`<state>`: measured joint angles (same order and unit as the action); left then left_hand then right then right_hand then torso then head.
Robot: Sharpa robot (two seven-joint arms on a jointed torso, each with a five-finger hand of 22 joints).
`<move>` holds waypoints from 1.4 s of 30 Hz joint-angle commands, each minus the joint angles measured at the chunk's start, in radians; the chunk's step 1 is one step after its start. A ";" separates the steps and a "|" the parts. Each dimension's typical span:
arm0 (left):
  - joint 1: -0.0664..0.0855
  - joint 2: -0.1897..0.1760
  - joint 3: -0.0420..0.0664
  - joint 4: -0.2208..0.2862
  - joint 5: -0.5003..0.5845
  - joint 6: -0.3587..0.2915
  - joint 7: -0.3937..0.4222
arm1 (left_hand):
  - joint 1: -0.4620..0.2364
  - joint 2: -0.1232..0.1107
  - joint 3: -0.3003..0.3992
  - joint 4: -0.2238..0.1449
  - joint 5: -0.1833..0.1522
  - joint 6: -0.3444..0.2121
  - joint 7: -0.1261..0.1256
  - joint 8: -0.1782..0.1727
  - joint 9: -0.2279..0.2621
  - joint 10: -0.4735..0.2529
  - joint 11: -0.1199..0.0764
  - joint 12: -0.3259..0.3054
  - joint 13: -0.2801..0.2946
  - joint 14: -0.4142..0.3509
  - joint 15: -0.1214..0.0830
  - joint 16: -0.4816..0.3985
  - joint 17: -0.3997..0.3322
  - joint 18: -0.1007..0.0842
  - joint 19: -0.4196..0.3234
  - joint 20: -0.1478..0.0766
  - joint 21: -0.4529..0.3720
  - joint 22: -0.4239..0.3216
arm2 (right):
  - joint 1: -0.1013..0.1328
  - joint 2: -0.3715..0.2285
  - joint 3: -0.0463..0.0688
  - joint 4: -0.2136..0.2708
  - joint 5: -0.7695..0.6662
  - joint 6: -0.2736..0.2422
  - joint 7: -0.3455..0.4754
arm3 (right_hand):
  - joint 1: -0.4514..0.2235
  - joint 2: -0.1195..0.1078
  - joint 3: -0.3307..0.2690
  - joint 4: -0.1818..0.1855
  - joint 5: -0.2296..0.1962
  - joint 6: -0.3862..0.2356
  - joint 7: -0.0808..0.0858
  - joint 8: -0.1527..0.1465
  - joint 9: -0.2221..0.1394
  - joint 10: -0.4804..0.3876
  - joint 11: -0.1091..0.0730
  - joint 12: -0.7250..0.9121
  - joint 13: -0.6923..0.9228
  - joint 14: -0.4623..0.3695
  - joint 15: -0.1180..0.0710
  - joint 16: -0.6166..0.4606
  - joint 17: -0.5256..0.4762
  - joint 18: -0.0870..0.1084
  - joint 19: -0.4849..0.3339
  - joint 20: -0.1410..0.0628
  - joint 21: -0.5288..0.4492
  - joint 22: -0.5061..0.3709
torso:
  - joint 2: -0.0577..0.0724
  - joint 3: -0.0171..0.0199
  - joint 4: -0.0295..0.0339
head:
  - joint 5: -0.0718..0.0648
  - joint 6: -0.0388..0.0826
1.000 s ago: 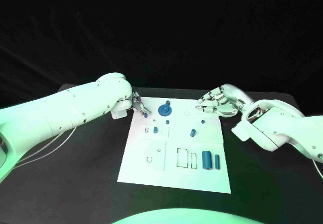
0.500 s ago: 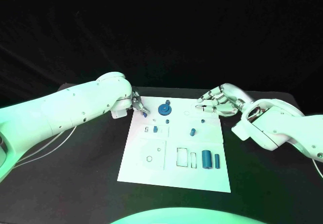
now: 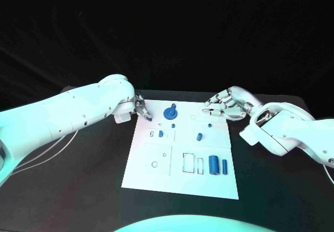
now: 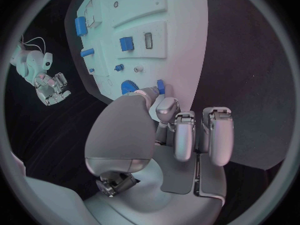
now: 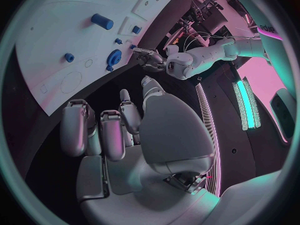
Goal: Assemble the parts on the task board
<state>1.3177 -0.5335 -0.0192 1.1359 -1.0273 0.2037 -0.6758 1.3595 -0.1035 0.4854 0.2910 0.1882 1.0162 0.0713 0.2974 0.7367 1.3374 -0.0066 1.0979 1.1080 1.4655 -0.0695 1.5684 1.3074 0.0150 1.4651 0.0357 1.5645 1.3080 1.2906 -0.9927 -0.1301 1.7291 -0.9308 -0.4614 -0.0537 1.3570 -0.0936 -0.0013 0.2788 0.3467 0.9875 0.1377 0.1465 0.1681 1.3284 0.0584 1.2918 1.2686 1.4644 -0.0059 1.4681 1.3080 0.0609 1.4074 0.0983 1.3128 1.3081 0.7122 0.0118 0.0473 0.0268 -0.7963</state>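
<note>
The board (image 3: 182, 147) lies in the middle of the table (image 3: 83, 169). The left hand (image 3: 141, 109) is at the board's far left corner and pinches a small blue part (image 4: 160, 86) between thumb and a finger, just beside the blue gear (image 3: 170, 114). The right hand (image 3: 224, 106) hovers over the board's far right corner with fingers curled in and nothing in them. Two blue cylinders (image 3: 217, 166) lie on the board's near right side.
</note>
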 commanded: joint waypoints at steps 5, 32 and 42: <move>0.000 -0.029 0.000 0.037 0.111 -0.015 0.010 | -0.044 -0.049 0.228 -0.183 0.051 0.002 0.000 0.017 0.019 0.008 0.000 0.005 0.005 0.105 0.007 0.002 0.263 -0.013 0.101 0.007 0.003 0.257 | -0.001 -0.001 0.000 0.000 -0.008 0.011 0.006 | -0.002 0.006 -0.004 -0.001 0.005 -0.007 0.002 0.006 0.000 0.001 0.000 0.001 0.002 0.064 -0.008 -0.005 0.094 0.005 -0.004 -0.003 -0.005 0.085 | -0.001 0.0003 0.0018 | 0.004 0.003; -0.037 -0.199 -0.006 0.337 -0.026 -0.160 0.084 | -0.102 -0.094 0.287 -0.239 0.154 0.019 -0.010 0.048 0.053 0.018 -0.010 -0.006 -0.010 0.105 -0.001 0.002 0.263 -0.015 0.106 0.000 0.006 0.263 | -0.002 -0.006 0.000 -0.001 -0.006 0.011 0.006 | -0.003 0.006 -0.005 0.000 0.006 -0.007 0.002 0.007 0.000 0.001 -0.001 0.001 0.002 0.064 -0.008 -0.006 0.093 0.005 -0.005 -0.003 -0.007 0.084 | 0.002 -0.0015 0.0011 | 0.016 0.002; -0.054 -0.197 -0.012 0.340 -0.061 -0.148 0.083 | -0.110 -0.104 0.295 -0.248 0.180 0.024 -0.012 0.052 0.059 0.020 -0.012 -0.016 -0.021 0.105 -0.003 0.002 0.263 -0.015 0.106 -0.002 0.006 0.263 | -0.004 -0.006 0.000 -0.001 -0.006 0.011 0.007 | -0.003 0.006 -0.005 0.000 0.006 -0.007 0.002 0.007 0.000 0.001 -0.001 0.001 0.002 0.064 -0.008 -0.006 0.093 0.005 -0.005 -0.003 -0.007 0.084 | 0.002 -0.0005 -0.0003 | 0.018 0.000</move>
<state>1.2656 -0.7326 -0.0314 1.4737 -1.0500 0.0570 -0.6080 1.2500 -0.2047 0.6106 0.2173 0.3622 1.0293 0.0654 0.3437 0.7948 1.3572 -0.0153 1.0883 1.0875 1.4656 -0.0694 1.5683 1.3081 0.0151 1.4651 0.0357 1.5645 1.3077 1.2876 -0.9986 -0.1301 1.7273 -0.9303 -0.4614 -0.0535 1.3570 -0.0936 -0.0012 0.2788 0.3466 0.9875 0.1377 0.1465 0.1681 1.3284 0.0584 1.2918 1.2695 1.4628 -0.0075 1.4682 1.3075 0.0609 1.4074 0.0983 1.3128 1.3075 0.7138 0.0108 0.0470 0.0451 -0.7952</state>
